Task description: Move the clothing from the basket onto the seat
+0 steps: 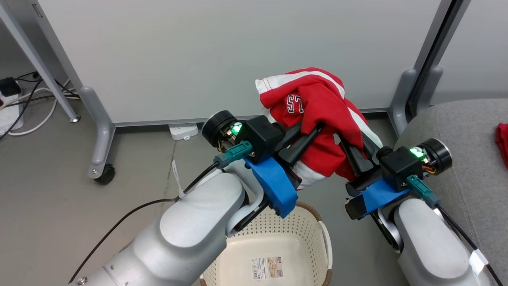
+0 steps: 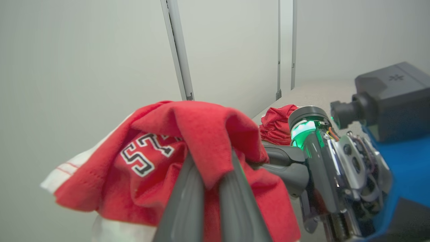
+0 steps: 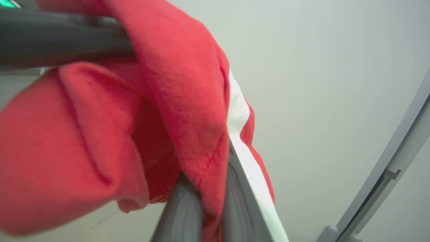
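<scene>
A red garment [image 1: 317,115] with white stripes and printed characters hangs in the air above the basket [image 1: 305,234], held from both sides. My left gripper [image 1: 313,133] is shut on its cloth [image 2: 205,144], fingers pinching a fold. My right gripper [image 1: 345,143] is shut on the same garment [image 3: 188,101] from the right. The cream basket stands on the floor below my arms, its base with the barcode label [image 1: 268,268] bare. The grey seat [image 1: 468,131] is at the right, with another red garment [image 1: 502,139] lying on it; that piece [image 2: 277,122] shows beyond my right gripper.
A pale partition wall [image 1: 222,51] on castor legs [image 1: 101,135] stands right behind the held garment. Cables and a power strip [image 1: 183,131] lie on the grey floor at the left and under the partition. A second partition leg [image 1: 401,99] stands beside the seat.
</scene>
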You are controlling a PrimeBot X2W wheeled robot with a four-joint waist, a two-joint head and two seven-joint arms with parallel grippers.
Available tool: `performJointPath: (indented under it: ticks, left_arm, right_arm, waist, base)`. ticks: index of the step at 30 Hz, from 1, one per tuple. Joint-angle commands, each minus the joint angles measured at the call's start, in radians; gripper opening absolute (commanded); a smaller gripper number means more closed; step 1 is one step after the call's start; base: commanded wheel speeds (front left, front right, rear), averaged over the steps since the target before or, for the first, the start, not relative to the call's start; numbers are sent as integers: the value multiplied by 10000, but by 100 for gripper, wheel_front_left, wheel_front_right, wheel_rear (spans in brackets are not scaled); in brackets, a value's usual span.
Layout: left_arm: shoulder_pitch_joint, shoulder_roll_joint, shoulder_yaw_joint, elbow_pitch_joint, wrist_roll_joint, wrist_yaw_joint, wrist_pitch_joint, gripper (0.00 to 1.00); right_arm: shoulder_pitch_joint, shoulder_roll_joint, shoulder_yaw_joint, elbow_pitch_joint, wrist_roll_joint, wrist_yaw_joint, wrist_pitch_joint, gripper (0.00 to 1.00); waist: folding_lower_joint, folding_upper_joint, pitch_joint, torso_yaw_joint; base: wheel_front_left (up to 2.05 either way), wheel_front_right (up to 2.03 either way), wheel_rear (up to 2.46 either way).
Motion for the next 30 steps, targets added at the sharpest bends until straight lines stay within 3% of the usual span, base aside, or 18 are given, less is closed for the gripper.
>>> performJointPath:
  ticks: [1,7,8,9,21,30]
  left_arm:
    - [-93,69,3,20,-22,24,-57,0]
    - [-115,64,-43,48,-70,39,-62,0]
    - [-114,60,-22,53,-72,64,-82,39]
    - [-120,57,-13,56,-66,106,-86,100]
    - [-35,129,-147,96,-23,226,-92,100]
    - [99,281,-239,-154,6,332,-52,100]
  right_arm:
    - [-102,43,-10,-29,41,-3,1,0]
    - [-52,37,-40,-53,58,-3,1,0]
    - [-44,40,-51,-51,67,-3,1,0]
    - [-39,43,-65,-51,72,-3,1,0]
    - [323,189,-699,-139,222,-3,1,0]
    - [476,402,-1583,-439,228,-3,1,0]
  waist:
    - [-1,0,1,-5]
    - [-1,0,32,-9]
    - [-1,0,39,-10]
    - [-1,0,47,-11]
    - [-1,0,158,-102]
    - [-1,0,685,-627]
  base:
    - [0,0,0]
    - [0,0,0]
    - [0,0,0]
    - [0,0,0]
    - [0,0,0]
    - [0,0,0]
